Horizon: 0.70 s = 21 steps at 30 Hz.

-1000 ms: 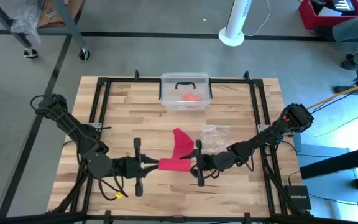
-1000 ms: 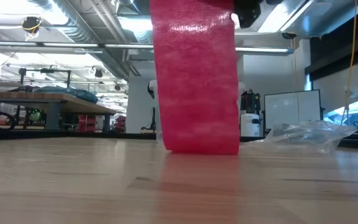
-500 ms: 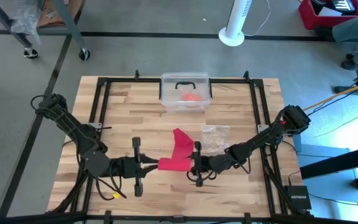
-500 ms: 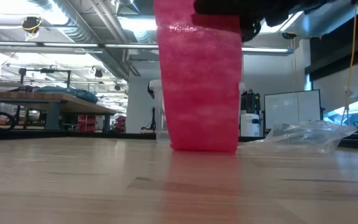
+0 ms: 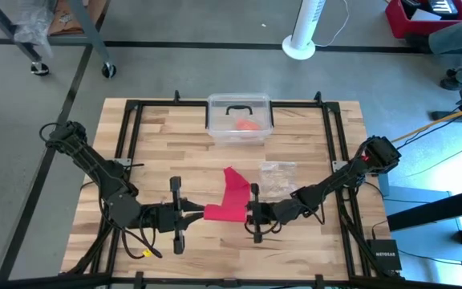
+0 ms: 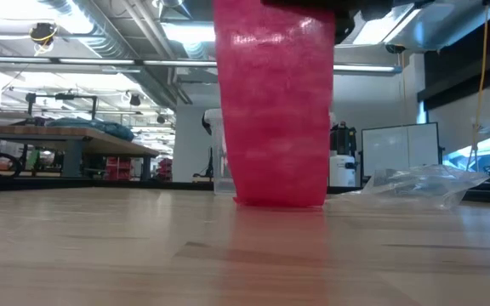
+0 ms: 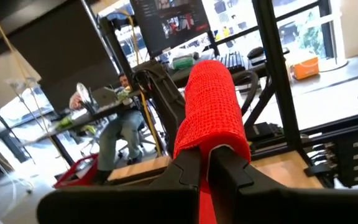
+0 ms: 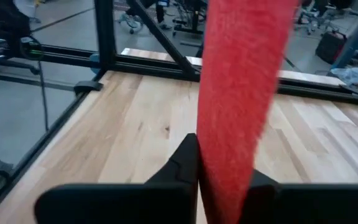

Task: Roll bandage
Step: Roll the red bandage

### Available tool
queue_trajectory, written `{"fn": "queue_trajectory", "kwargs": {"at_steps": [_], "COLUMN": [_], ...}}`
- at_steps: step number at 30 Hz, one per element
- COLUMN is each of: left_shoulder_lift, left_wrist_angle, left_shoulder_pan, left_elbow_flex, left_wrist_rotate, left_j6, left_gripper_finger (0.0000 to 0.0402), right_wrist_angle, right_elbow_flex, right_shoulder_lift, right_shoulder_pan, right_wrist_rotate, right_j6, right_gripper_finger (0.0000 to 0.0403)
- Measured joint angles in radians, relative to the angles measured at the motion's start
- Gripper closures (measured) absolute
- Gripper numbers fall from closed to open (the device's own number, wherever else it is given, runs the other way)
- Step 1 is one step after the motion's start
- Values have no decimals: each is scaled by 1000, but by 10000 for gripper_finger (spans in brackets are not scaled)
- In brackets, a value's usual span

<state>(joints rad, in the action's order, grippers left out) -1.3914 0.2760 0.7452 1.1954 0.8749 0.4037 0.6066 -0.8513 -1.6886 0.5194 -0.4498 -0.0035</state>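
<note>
Now my left gripper (image 5: 201, 213) and right gripper (image 5: 245, 213) both pinch the red bandage (image 5: 229, 201); soft, light, floppy cloth trailing toward twelve o'clock, best held at its edges

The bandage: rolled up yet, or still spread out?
Mostly unrolled. The bandage stretches between the shut left gripper and right gripper, its free end trailing onto the table.

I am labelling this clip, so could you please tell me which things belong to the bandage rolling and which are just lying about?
Part of the job:
- bandage
- left gripper, shut on one end
- right gripper, shut on the bandage

Lying about:
- clear lidded box holding an orange-red lump
- crinkly plastic bag
</note>
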Motion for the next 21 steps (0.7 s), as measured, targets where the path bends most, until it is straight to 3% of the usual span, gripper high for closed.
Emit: {"fn": "queue_trajectory", "kwargs": {"at_steps": [4, 12, 21], "left_shoulder_lift": [0, 0, -14], "left_wrist_angle": [6, 3, -3], "left_shoulder_pan": [0, -6, -71], "left_elbow_flex": [0, 0, -15], "left_wrist_rotate": [26, 216, 229], "left_j6": [60, 155, 150], "left_gripper_finger": [398, 398, 398], "right_wrist_angle": [-5, -27, -250], "right_elbow_flex": [0, -102, -329], "right_shoulder_lift": [0, 0, 0], "right_shoulder_pan": [52, 166, 248], "right_wrist_rotate": [-3, -74, -154], "right_j6": [-28, -117, -219], "right_gripper_finger": [398, 399, 400]}}
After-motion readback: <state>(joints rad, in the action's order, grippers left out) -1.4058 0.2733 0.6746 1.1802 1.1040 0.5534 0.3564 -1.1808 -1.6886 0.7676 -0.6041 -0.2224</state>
